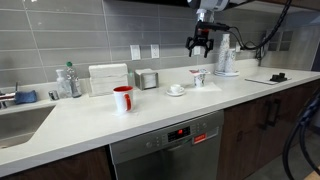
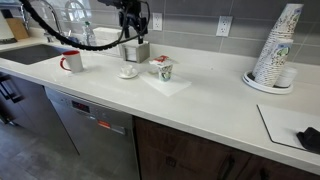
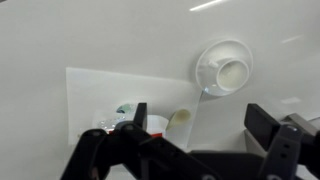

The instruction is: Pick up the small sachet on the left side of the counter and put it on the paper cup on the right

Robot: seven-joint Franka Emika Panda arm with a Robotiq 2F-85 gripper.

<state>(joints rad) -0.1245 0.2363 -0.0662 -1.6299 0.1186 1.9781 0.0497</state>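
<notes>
- Nearest in an exterior view, a steel-fronted dishwasher [image 2: 90, 120] sits under the front edge of the long white counter [image 2: 210, 105].
- Toward 4 o'clock in that view, a black object [image 2: 310, 138] lies on a flat white mat [image 2: 285, 122]; it is too small to tell what it is.
- Mid-counter, the small white paper cup with reddish markings [image 2: 163, 69] stands upright on a flat white paper napkin [image 2: 168, 86]. In the wrist view the paper cup [image 3: 150, 124] shows from above, near the middle of the napkin's [image 3: 100, 92] lower edge.
- A small greenish, pale scrap rests at the cup's mouth. It may be the sachet, but it is too small to tell.
- At 9 o'clock from the paper cup, just beside the napkin, stands a low white cup on a white saucer [image 2: 128, 71]. In the wrist view it [image 3: 222, 70] lies at 1 o'clock from the paper cup.
- Farther along at 9 o'clock, well apart, stands a glossy white cup with a red inside [image 2: 72, 61].
- At 3 o'clock, well apart, tall stacks of patterned paper cups [image 2: 277, 48] lean together on a round tray.
- At 11 o'clock, nearer the wall, sits a square metal holder [image 2: 135, 50].
- The black gripper [image 2: 130, 32] hangs in the air above the counter, pointing down. In the wrist view the gripper [image 3: 198, 125] has its jaws spread wide with nothing between them.
- Farthest, the grey tiled wall carries a white outlet [image 2: 224, 26].
</notes>
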